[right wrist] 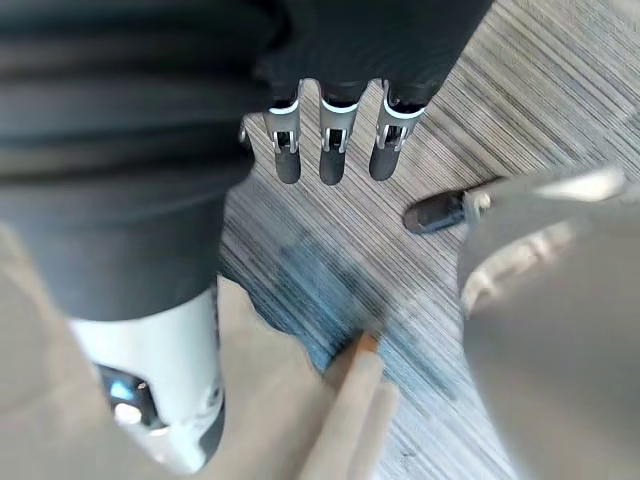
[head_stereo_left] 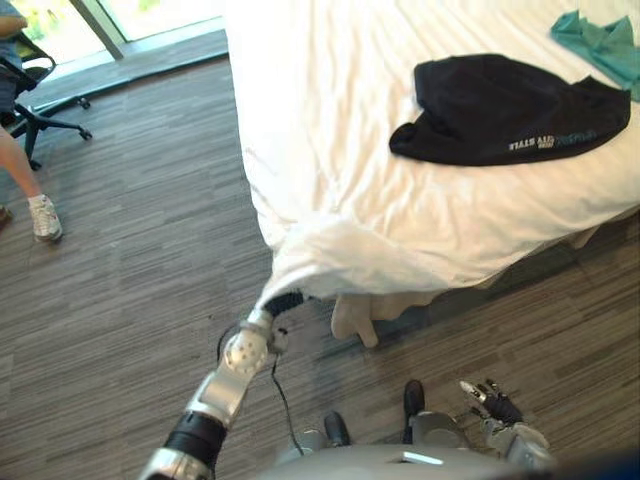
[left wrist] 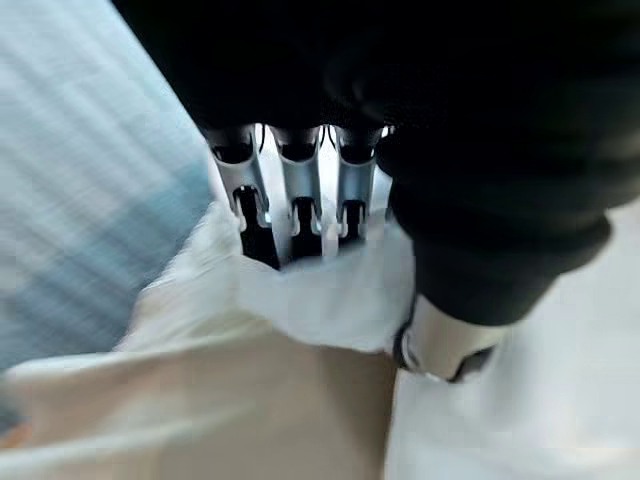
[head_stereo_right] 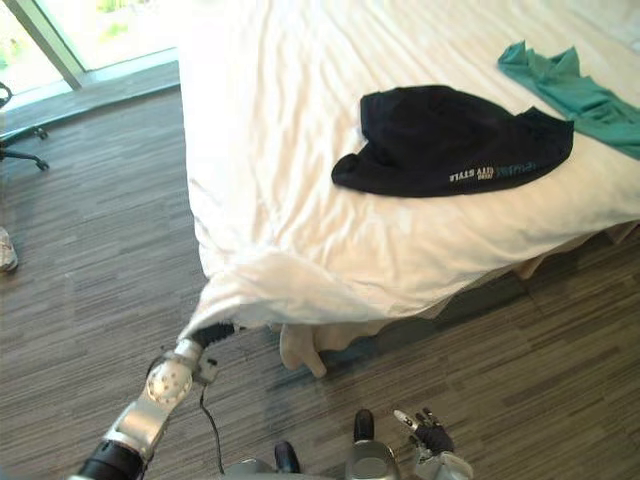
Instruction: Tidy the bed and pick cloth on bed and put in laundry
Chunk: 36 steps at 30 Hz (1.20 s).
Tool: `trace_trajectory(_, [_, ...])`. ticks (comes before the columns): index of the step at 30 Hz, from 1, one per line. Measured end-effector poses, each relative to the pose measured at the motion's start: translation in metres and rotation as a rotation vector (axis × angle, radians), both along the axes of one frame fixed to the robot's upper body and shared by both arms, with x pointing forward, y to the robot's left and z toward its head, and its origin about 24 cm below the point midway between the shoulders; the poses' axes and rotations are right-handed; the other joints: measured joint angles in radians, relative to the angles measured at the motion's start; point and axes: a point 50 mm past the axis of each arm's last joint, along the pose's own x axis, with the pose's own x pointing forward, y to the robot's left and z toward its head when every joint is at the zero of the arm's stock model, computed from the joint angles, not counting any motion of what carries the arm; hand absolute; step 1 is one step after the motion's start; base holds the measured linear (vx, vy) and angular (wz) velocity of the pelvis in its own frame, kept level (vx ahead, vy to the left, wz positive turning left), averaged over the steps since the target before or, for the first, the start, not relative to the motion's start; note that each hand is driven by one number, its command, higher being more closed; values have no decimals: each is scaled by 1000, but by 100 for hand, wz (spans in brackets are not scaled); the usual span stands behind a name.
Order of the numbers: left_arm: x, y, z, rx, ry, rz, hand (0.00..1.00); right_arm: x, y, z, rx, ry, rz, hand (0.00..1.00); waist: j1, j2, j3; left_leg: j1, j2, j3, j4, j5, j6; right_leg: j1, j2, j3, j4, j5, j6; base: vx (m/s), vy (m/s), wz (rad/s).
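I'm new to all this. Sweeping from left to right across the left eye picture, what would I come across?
A person's shoe on the floor → the robot's left hand, gripping the corner of the white bedcover → black garment on the bed → teal cloth at the far right.

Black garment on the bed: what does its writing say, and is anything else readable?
Black garment: one line of pale lettering along its near edge, upside down to the head camera, partly readable: "STYLE".
Green cloth, white bedcover: no text.
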Motion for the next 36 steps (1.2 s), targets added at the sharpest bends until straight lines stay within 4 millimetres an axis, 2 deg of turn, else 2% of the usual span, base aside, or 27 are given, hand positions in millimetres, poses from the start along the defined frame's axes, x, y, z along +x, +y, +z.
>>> trace_trajectory(2, [-8, 6, -18, 22, 76, 32, 0, -5, 8, -4, 25, 29, 6, 0, 2, -5, -8, 27, 0, -5, -16, 0, 0, 30, 6, -1, -24, 9, -1, -18, -19, 0])
trace_trajectory(4, [-32, 12, -49, 61, 235, 42, 0, -7, 10, -6, 35, 40, -4, 0, 0, -6, -22, 48, -1, -5, -27, 0, 1, 45, 9, 1, -27, 9, -1, -8, -19, -11])
trace_trajectory(6, [-80, 18, -92, 135, 482, 75, 0, -13, 12, -8, 49, 62, -34, 0, 0, -22, -26, 64, -1, -7, -30, -1, 1, 56, 11, 7, -27, 9, -1, -26, -16, -10])
trace_trajectory(7, [-90, 19, -98, 153, 522, 84, 0, -16, 13, -9, 48, 71, -42, 0, 0, -28, -28, 64, -1, -8, -30, -1, 1, 56, 11, 7, -28, 9, -1, -47, -21, 1])
trace_trajectory(8, [-109, 23, -108, 168, 601, 124, 0, -20, 16, -11, 49, 89, -63, 0, 2, -38, -31, 63, -1, -14, -31, -1, 1, 57, 13, 5, -28, 9, -1, -44, -16, 13])
trace_trajectory(9, [-110, 31, -109, 175, 606, 178, 0, -22, 16, -12, 48, 93, -81, 0, 4, -41, -31, 63, 0, -22, -34, -1, 2, 58, 15, 1, -28, 11, 0, -66, -18, 12])
trace_trajectory(11, [-126, 51, -115, 186, 706, 299, 0, -26, 15, -13, 38, 102, -135, 0, 29, -50, -36, 81, 5, -24, -50, -1, 2, 64, 18, 4, -33, 17, -2, -92, -22, -3])
trace_trajectory(15, [-156, 61, -123, 180, 831, 402, 0, -25, 14, -12, -6, 72, -152, 0, 28, -53, -40, 105, 1, -25, -62, -1, 4, 85, 15, 6, -34, 22, -1, -123, -13, -6])
trace_trajectory(16, [-159, 63, -124, 161, 846, 426, 0, -20, 11, -9, -24, 41, -154, 100, 29, -55, -42, 106, 0, -25, -63, 0, 5, 85, 13, 6, -34, 24, -1, -101, -7, -4])
trace_trajectory(19, [-164, 66, -124, 129, 864, 466, 0, -11, -1, -2, -66, -36, -193, 100, 41, -59, -41, 105, -1, -25, -68, -2, 2, 83, 8, 5, -34, 26, -2, -93, -12, -2])
trace_trajectory(21, [-163, 67, -124, 116, 863, 466, 0, 2, -17, 9, -124, -127, -182, 100, 51, -61, -43, 106, -1, -27, -73, 1, 2, 82, 8, 1, -34, 25, -2, -52, -19, 1])
trace_trajectory(22, [-163, 67, -124, 108, 861, 465, 0, 12, -24, 15, -151, -176, -167, 100, 52, -61, -43, 107, -1, -29, -78, 5, 2, 81, 8, 0, -34, 23, 1, 0, 0, 0])
trace_trajectory(24, [-161, 66, -123, 95, 846, 464, 0, 51, -39, 39, -205, -345, -102, 100, 52, -64, -44, 103, -2, -34, -86, 12, 1, 74, 9, -4, -34, 22, 3, -16, -23, 4])
trace_trajectory(25, [-159, 66, -123, 92, 839, 462, 0, 61, -41, 46, -216, -394, -79, 100, 53, -65, -45, 102, -2, -37, -90, 14, 1, 73, 9, -5, -34, 22, 2, 41, -20, 20])
trace_trajectory(26, [-153, 65, -121, 68, 812, 472, 0, 83, -46, 64, -210, -508, 1, 100, 53, -70, -48, 104, -3, -51, -98, 23, 2, 71, 9, -15, -34, 20, 1, 42, -13, 23])
trace_trajectory(28, [-147, 65, -119, 49, 782, 478, 0, 100, -48, 82, -209, -618, 96, 100, 57, -77, -52, 99, -2, -63, -100, 28, 9, 72, 9, -30, -34, 21, -1, 59, -13, 24])
trace_trajectory(30, [-147, 65, -118, 18, 760, 497, 0, 126, -38, 121, -202, -830, 275, 100, 70, -83, -55, 97, -1, -76, -103, 28, 10, 74, 11, -37, -34, 15, -2, 84, -12, 17])
trace_trajectory(31, [-146, 65, -117, 16, 754, 497, 0, 132, -34, 131, -200, -880, 322, 100, 74, -84, -55, 97, -1, -78, -105, 28, 10, 74, 11, -40, -33, 14, -2, 84, -3, 9])
trace_trajectory(33, [-146, 65, -116, -14, 726, 516, 0, 149, -12, 165, -178, -1036, 499, 100, 80, -90, -57, 97, -2, -84, -109, 29, 10, 75, 10, -54, -29, 14, -1, 97, 7, 10])
trace_trajectory(36, [-148, 65, -115, -40, 706, 532, 0, 162, 21, 184, -129, -1128, 682, 100, 80, -98, -61, 98, -7, -96, -106, 29, 11, 81, 8, -59, -28, 14, -1, 60, 8, 10])
